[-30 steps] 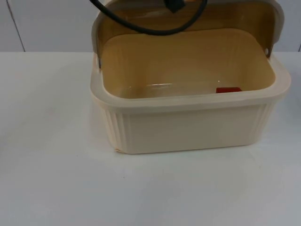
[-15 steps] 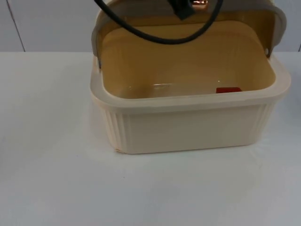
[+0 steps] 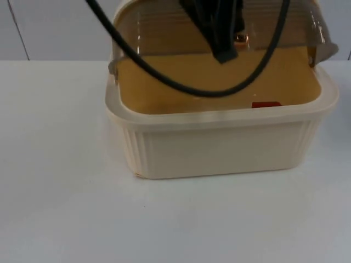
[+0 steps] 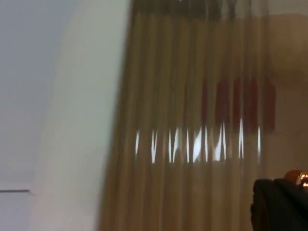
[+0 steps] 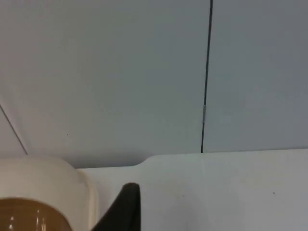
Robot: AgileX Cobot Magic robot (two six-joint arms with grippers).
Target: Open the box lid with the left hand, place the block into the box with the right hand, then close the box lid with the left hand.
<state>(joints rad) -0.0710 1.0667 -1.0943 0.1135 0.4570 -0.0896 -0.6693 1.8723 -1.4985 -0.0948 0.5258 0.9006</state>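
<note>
The cream box [image 3: 219, 148] is sitting on the white table [image 3: 66, 219], the red block [image 3: 266, 104] lying inside. Above it, the left gripper [image 3: 222, 44] is pressing the half-lowered lid [image 3: 164, 27]; its jaw state cannot be told. The right gripper [image 5: 126, 207] is waiting beside the box.

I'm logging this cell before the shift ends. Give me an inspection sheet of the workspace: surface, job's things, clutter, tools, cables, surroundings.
Surface: white table top, bare around the box.
Job's things: cream ribbed box at the table's middle; its translucent lid partly lowered over the opening, not shut; red block inside, by the front wall toward the right.
Clutter: nothing seen.
Tools: left tool at the lid's front edge over the box; right tool waits beside the box's right end.
Cables: the robot's own only.
Surroundings: grey partition wall behind the table.
</note>
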